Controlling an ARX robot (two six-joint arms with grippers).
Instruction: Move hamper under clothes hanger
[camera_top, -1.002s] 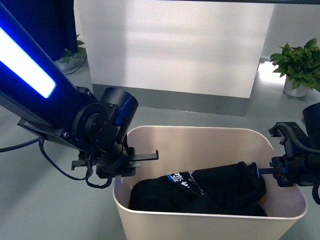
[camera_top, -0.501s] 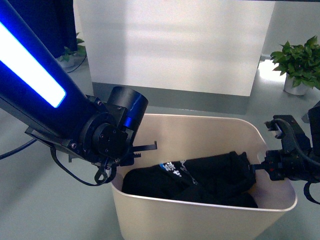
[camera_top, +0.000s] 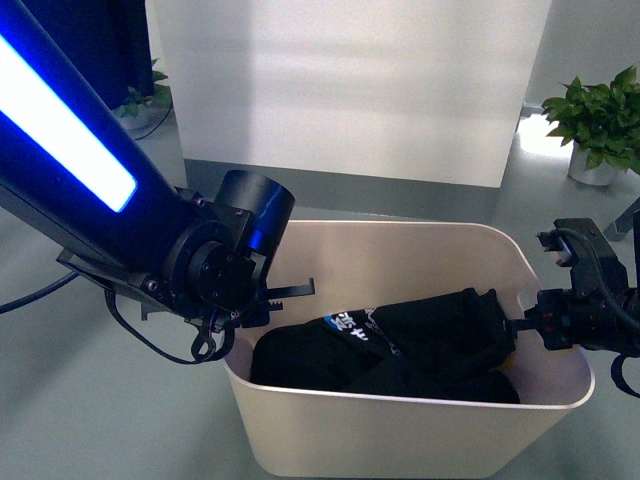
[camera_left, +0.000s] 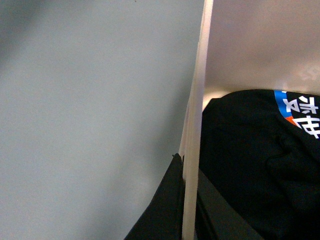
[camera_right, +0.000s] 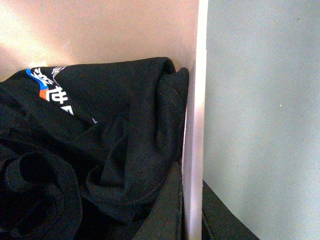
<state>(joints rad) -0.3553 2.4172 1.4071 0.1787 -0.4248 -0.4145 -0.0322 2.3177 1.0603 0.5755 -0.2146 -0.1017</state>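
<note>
The beige hamper (camera_top: 400, 440) sits low in the front view and holds a black garment (camera_top: 400, 345) with a blue and white print. My left gripper (camera_top: 262, 300) is shut on the hamper's left short wall. My right gripper (camera_top: 535, 325) is shut on its right short wall. In the left wrist view my gripper (camera_left: 189, 210) pinches the thin rim (camera_left: 197, 100), next to the garment (camera_left: 255, 160). In the right wrist view my gripper (camera_right: 192, 215) clamps the rim (camera_right: 196, 100), with the garment (camera_right: 100, 140) inside. The clothes hanger is out of view.
A white panel with a grey base (camera_top: 350, 90) stands across the back. A potted plant (camera_top: 595, 125) is at the far right and another (camera_top: 145, 95) at the far left. Grey floor (camera_top: 80, 400) surrounds the hamper.
The hamper, held by both grippers, has shifted farther from the camera and slightly left. More of its front wall shows now.
</note>
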